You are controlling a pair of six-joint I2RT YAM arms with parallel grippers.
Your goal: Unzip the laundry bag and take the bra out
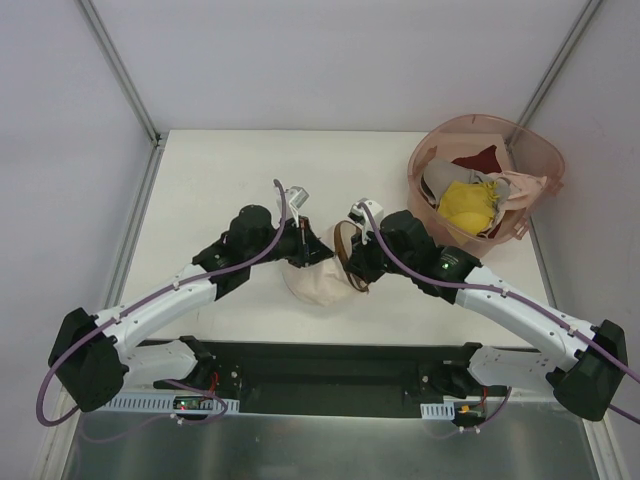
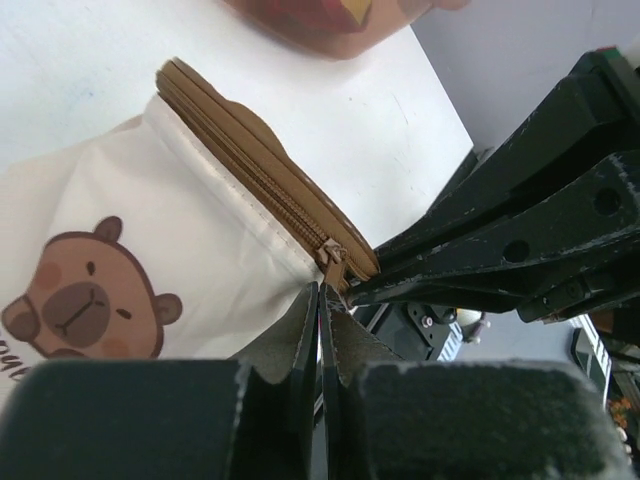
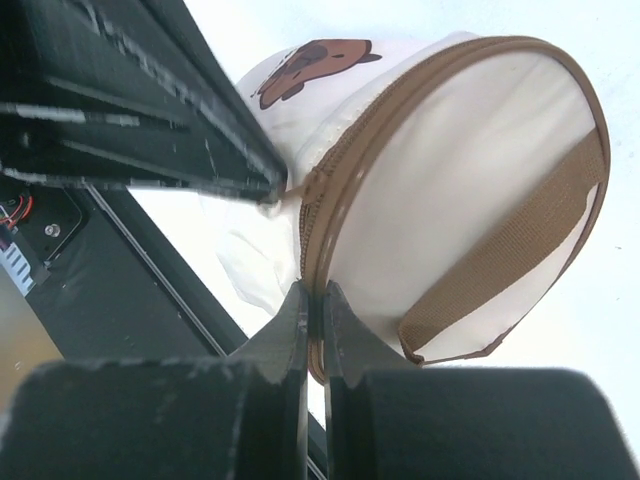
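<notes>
The laundry bag (image 1: 318,280) is held up off the white table between my two grippers. It is cream with a brown bear print (image 2: 85,300) and brown zipper trim (image 2: 255,165), and the zipper looks closed. My left gripper (image 2: 322,292) is shut, its tips pinching the zipper pull just below the slider (image 2: 333,257). My right gripper (image 3: 312,296) is shut on the brown trim at the rim of the bag's round base (image 3: 450,190), which has a brown strap (image 3: 510,250). In the top view the left gripper (image 1: 318,253) and the right gripper (image 1: 355,268) flank the bag. The bra is hidden.
A pink translucent basket (image 1: 545,155) stands at the back right, holding a yellow garment (image 1: 466,205), a dark red cloth (image 1: 482,160) and pale fabric. A black base plate (image 1: 330,365) runs along the table's near edge. Metal frame posts stand at the back corners.
</notes>
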